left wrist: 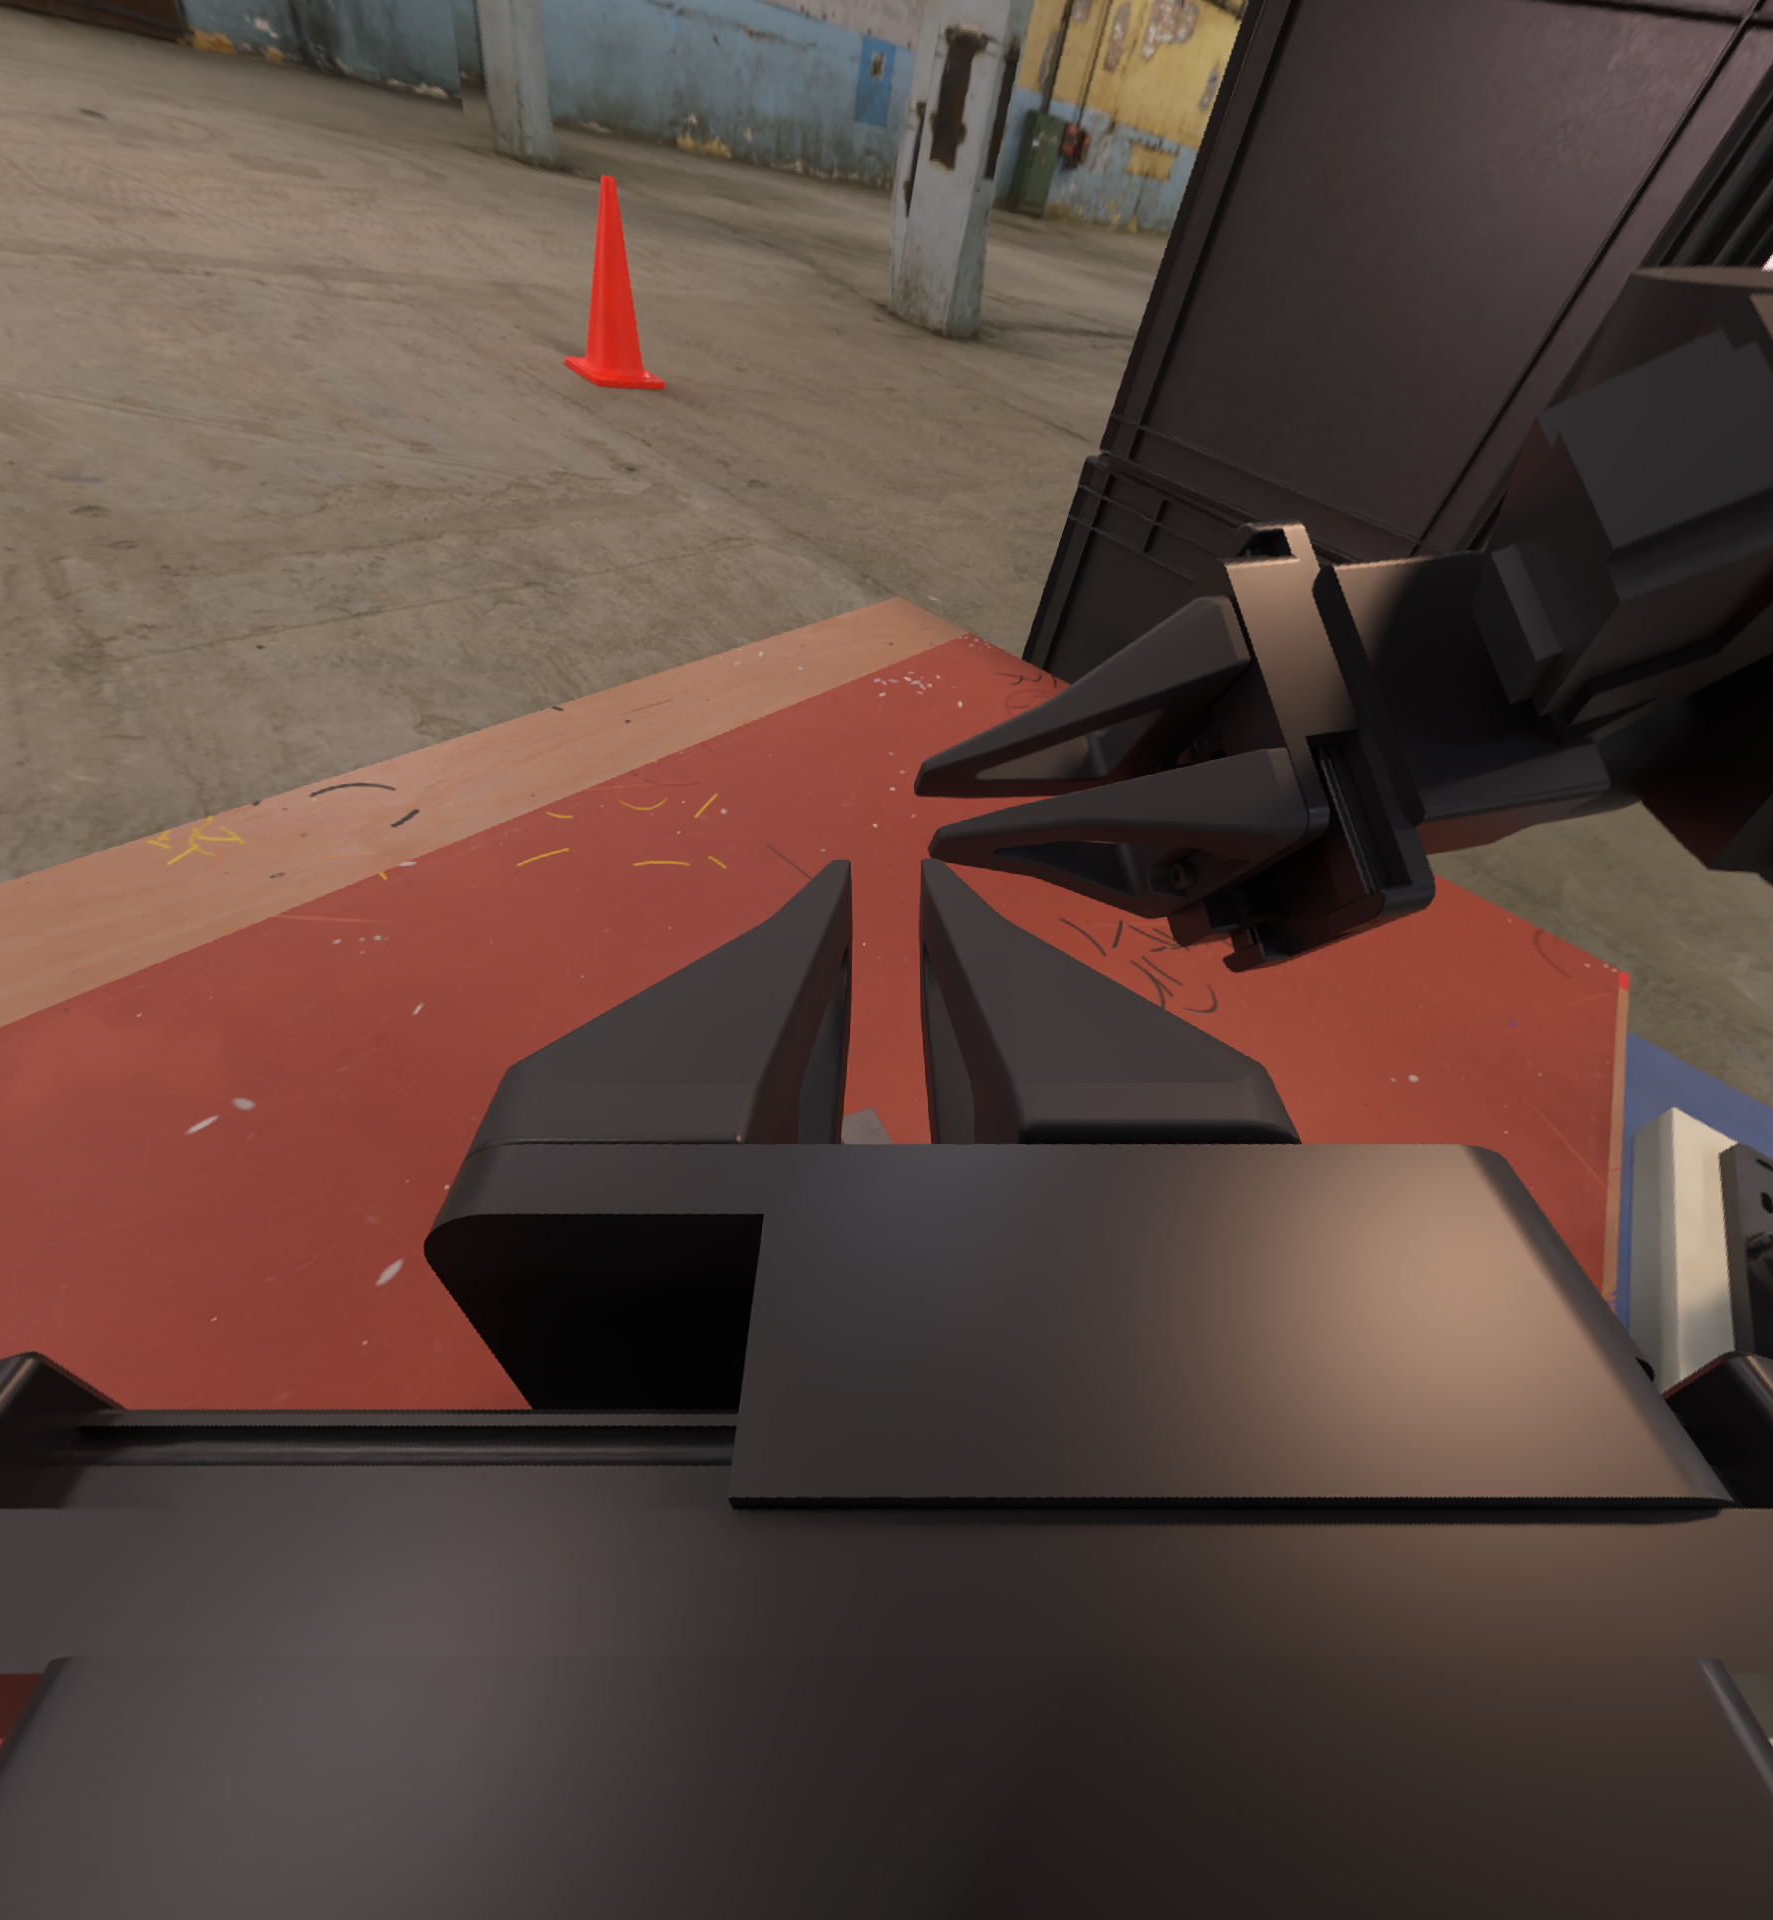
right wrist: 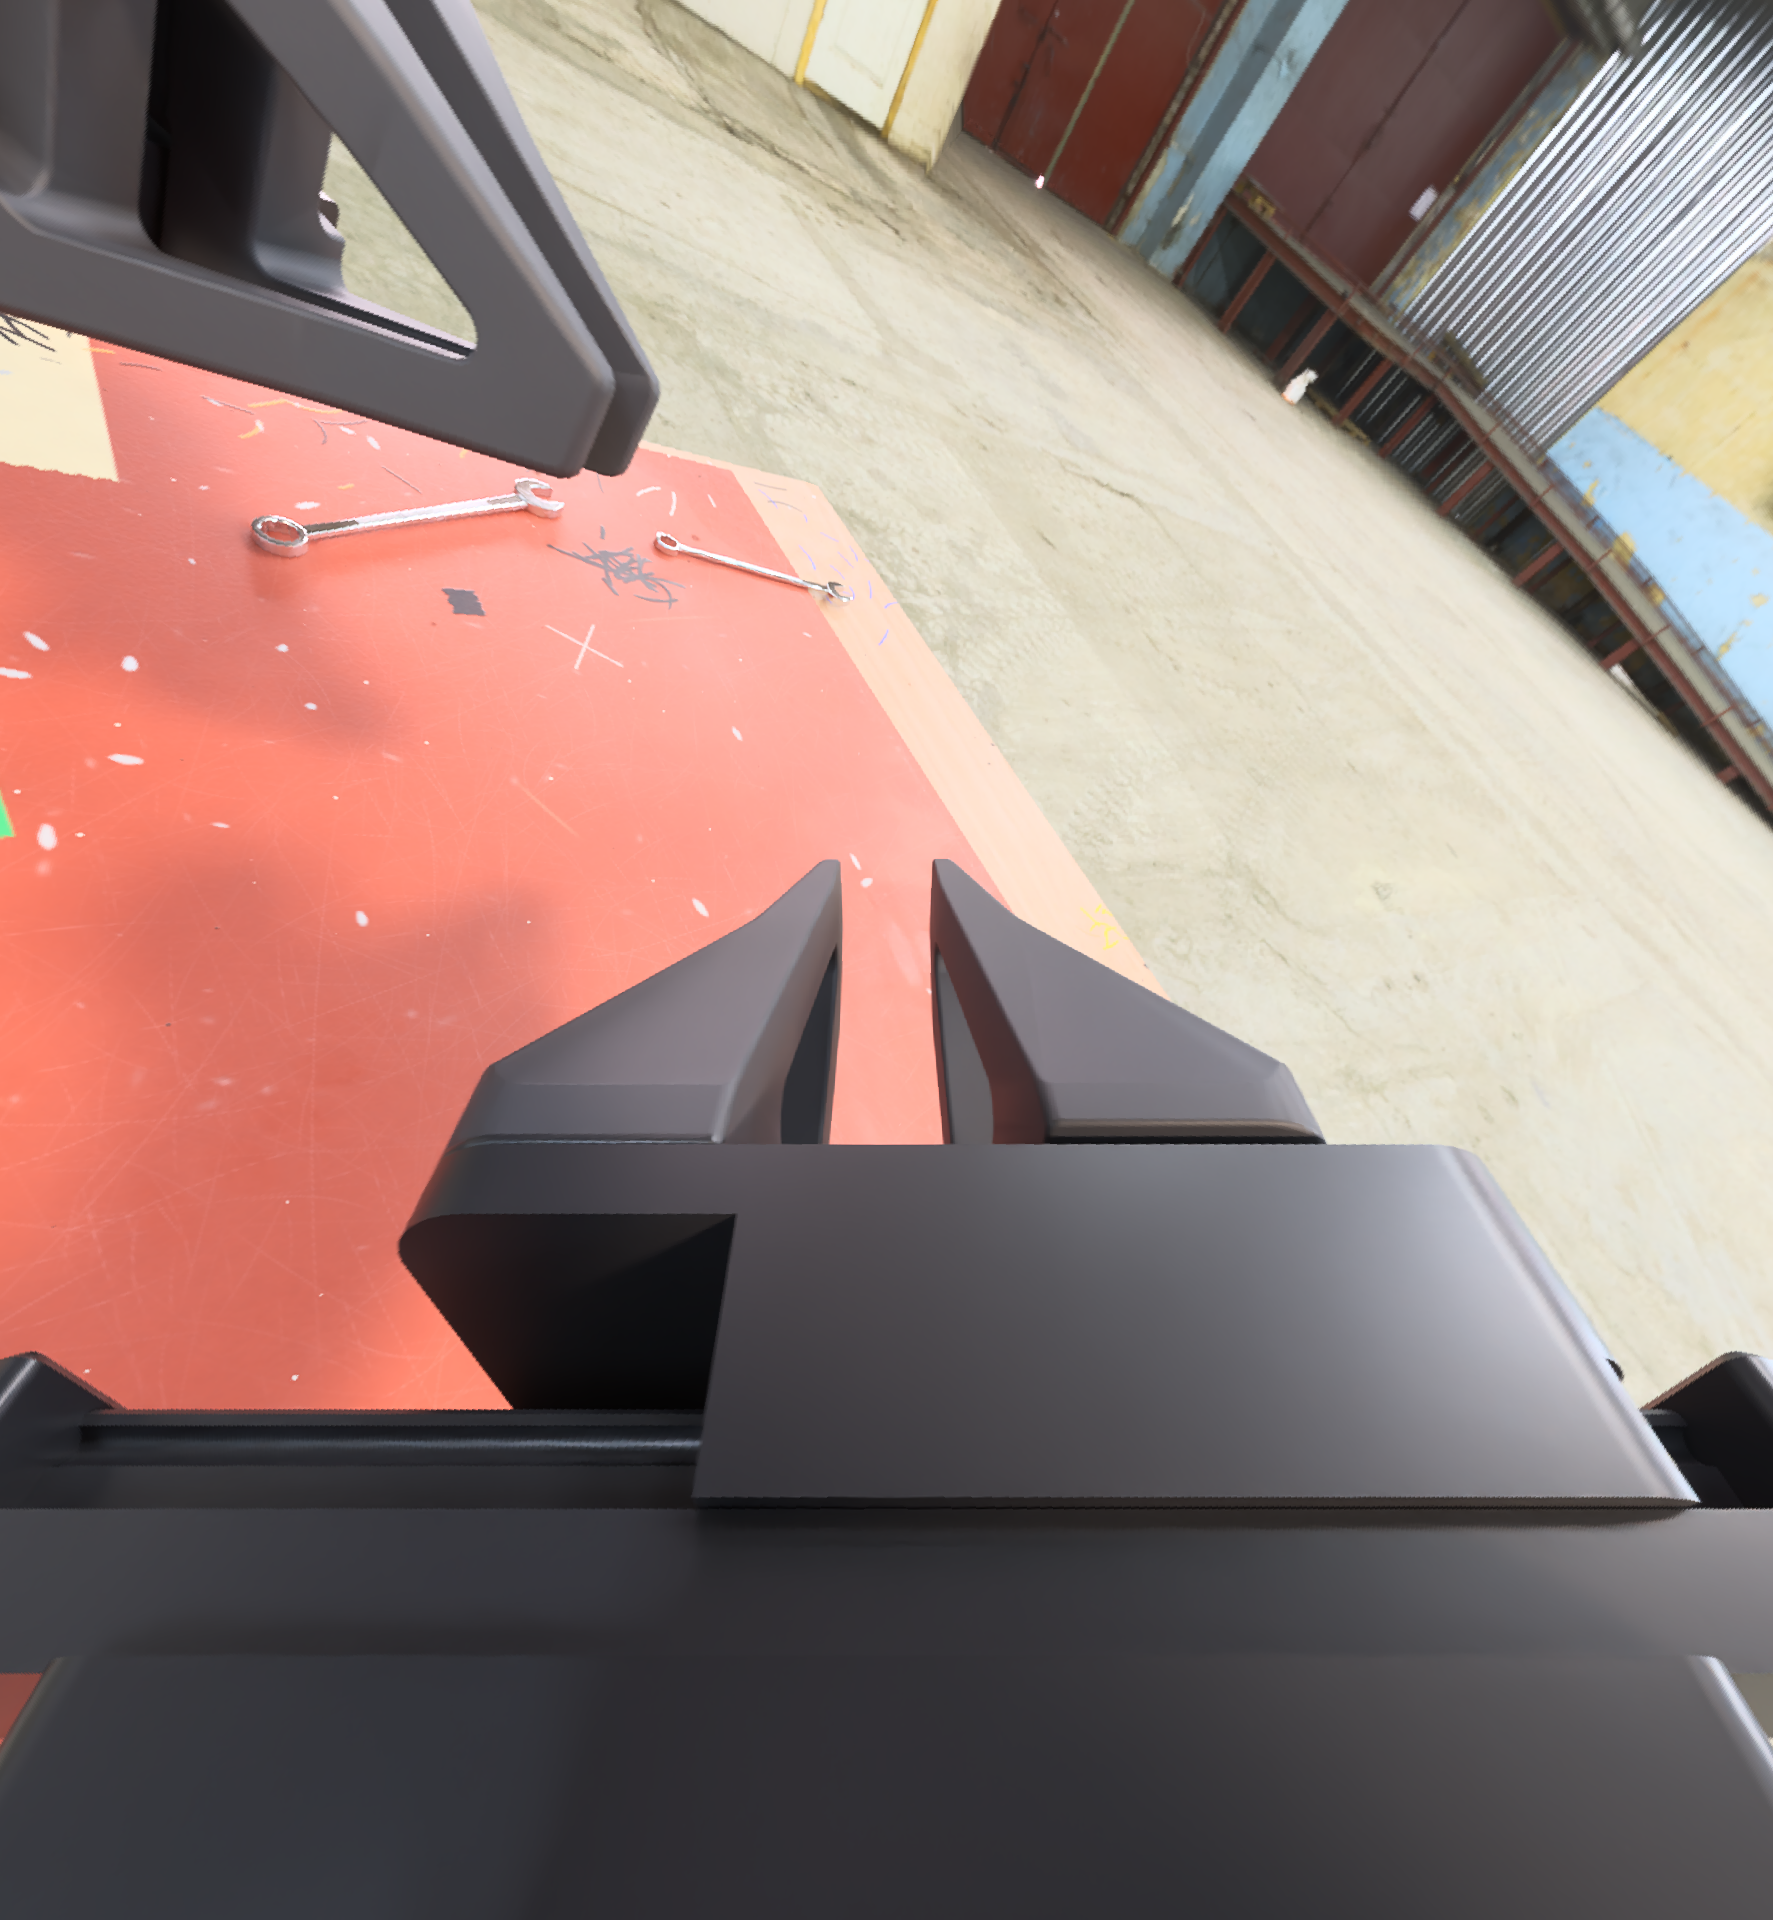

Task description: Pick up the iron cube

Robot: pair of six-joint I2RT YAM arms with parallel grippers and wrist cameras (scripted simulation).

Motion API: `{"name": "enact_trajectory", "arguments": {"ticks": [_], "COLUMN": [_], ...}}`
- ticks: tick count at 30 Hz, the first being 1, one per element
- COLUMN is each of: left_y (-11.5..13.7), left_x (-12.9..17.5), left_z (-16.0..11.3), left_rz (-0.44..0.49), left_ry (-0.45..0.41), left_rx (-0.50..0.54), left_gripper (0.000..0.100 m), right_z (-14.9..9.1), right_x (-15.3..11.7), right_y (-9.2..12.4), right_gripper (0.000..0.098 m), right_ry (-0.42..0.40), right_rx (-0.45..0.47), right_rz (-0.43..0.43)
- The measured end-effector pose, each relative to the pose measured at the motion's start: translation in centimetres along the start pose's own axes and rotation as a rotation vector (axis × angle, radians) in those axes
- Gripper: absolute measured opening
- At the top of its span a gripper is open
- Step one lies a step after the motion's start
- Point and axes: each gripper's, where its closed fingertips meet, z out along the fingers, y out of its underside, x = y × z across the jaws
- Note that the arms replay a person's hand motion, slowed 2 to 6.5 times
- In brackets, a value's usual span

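Barely seen, grey iron cube (left wrist: 866, 1125), between left gripper (left wrist: 885, 868) fingers

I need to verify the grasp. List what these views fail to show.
- Left wrist view: only a grey sliver, possibly the iron cube, shows between the fingers of the left gripper; the gripper's body hides the rest.
- Same view: whether the jaws clamp it cannot be told.
- Right wrist view: no cube is in view; the left gripper covers part of the table.
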Motion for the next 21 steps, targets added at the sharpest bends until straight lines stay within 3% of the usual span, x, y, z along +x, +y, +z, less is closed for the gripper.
{"name": "enact_trajectory", "arguments": {"ticks": [8,17,21], "left_y": [1.1,1.2,1.3], "left_x": [-0.2,-1.1,-1.1], "left_z": [-0.7,-2.2,-2.4], "left_rz": [0.039,0.046,0.051], "left_ry": [-0.024,-0.058,-0.061], "left_rx": [-0.057,-0.055,-0.056], "left_gripper": [0.011,0.011,0.011], "right_z": [0.0,0.0,0.1], "right_x": [0.8,-0.3,-1.1], "right_y": [2.5,5.5,6.8], "right_gripper": [0.0432,0.0444,0.0502], "right_ry": [-0.017,-0.125,-0.174], "right_rx": [-0.095,-0.219,-0.284], "right_rz": [0.119,0.216,0.241]}}
